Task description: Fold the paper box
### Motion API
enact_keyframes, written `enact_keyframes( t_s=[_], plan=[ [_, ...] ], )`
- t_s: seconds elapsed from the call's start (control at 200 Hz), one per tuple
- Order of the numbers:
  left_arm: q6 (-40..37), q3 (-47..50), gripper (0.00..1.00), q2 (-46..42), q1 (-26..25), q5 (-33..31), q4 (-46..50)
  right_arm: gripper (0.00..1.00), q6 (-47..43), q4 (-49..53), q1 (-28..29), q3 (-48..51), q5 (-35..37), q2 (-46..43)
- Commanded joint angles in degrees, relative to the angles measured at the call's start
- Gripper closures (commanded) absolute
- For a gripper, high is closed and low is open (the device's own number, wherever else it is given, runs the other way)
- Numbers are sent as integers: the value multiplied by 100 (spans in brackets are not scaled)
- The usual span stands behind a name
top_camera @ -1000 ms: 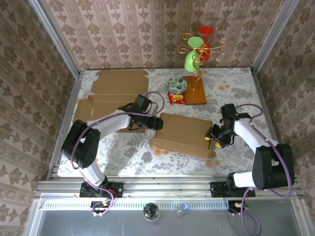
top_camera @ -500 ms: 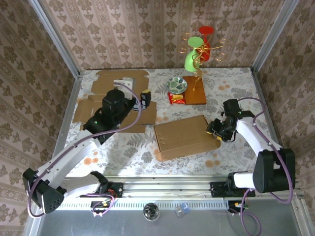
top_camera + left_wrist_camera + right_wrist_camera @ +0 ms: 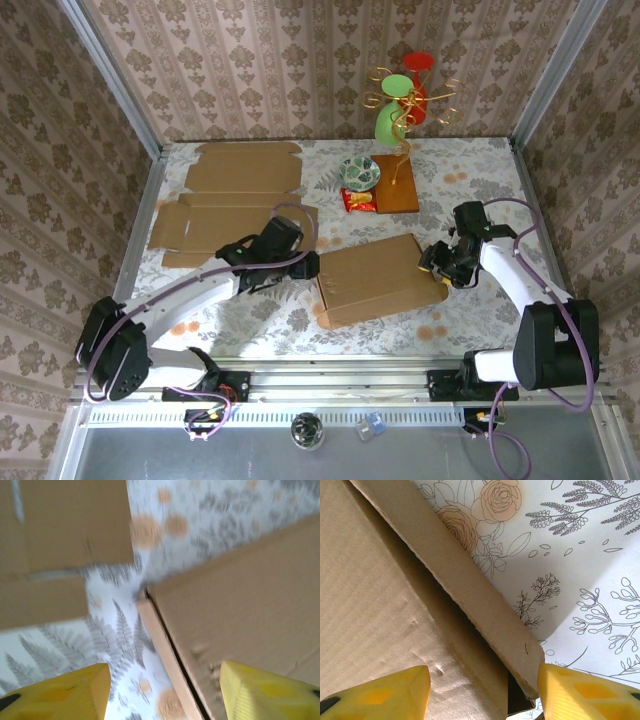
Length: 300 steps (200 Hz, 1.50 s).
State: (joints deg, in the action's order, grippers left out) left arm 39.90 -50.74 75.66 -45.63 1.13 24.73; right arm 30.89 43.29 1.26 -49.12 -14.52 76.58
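Observation:
The paper box (image 3: 380, 280) is a brown cardboard carton lying closed and flat near the table's middle, tilted up to the right. My left gripper (image 3: 308, 266) is at its left end. In the left wrist view the blurred yellow fingers (image 3: 60, 690) stand wide apart, and the box's left edge (image 3: 165, 645) runs between them untouched; the gripper (image 3: 162, 682) is open. My right gripper (image 3: 437, 266) is at the box's right end. It (image 3: 481, 676) is open, with its fingers on either side of a loose side flap (image 3: 470, 590) above the box's top panel (image 3: 375, 610).
Flat cardboard blanks (image 3: 240, 175) lie at the back left, the nearer blank (image 3: 225, 228) just behind the left arm. A wooden board (image 3: 400, 195) carries a wire stand (image 3: 398, 110) at the back centre, with a patterned bowl and a red packet on the table to the board's left. Metal rails fence the table.
The box turned from tilting down-right to tilting up-right. The left arm lifted back over the flat blanks, then came down again at the box's left end. The right gripper shifted slightly.

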Motion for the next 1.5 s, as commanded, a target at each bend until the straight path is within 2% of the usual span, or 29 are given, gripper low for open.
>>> enact_keyframes(
  t_s=[0.0, 0.215, 0.315, 0.555, 0.665, 0.815, 0.965, 1.13, 1.265, 1.36, 1.455, 1.495],
  plan=[
    [501, 31, 40, 270, 29, 354, -93, 37, -120, 97, -29, 57, 144, 33],
    [914, 443, 41, 641, -40, 794, -956, 26, 52, 389, -45, 84, 389, -341],
    [1032, 546, 43, 678, -142, 758, -1014, 21, 106, 364, -111, 227, 264, -591],
    [1501, 1018, 49, 763, -251, 901, -1895, 20, 141, 33, -187, 520, -269, -639],
    [1596, 1051, 50, 817, -274, 833, -1984, 20, 11, 77, -270, 451, -212, -575],
    [1753, 1128, 56, 849, -301, 810, -2484, 21, -219, 170, -337, 206, -106, -465],
    [1674, 977, 62, 943, -244, 673, -2500, 21, -281, 204, -430, -51, -51, -434],
    [1398, 622, 72, 1458, 9, 943, -2749, 21, -290, 9, -584, -241, -125, -106],
    [1152, 115, 71, 1875, 132, 1089, -2711, 21, -435, -180, -749, -307, -206, 275],
    [1019, -178, 71, 1964, 226, 1082, -2447, 21, -492, 38, -767, -403, -149, 555],
    [931, -272, 69, 1860, 249, 1034, -2241, 22, -353, 281, -767, -301, -11, 361],
    [915, -255, 68, 1785, 254, 1033, -2190, 23, -232, 333, -767, -184, 4, -35]
  ],
)
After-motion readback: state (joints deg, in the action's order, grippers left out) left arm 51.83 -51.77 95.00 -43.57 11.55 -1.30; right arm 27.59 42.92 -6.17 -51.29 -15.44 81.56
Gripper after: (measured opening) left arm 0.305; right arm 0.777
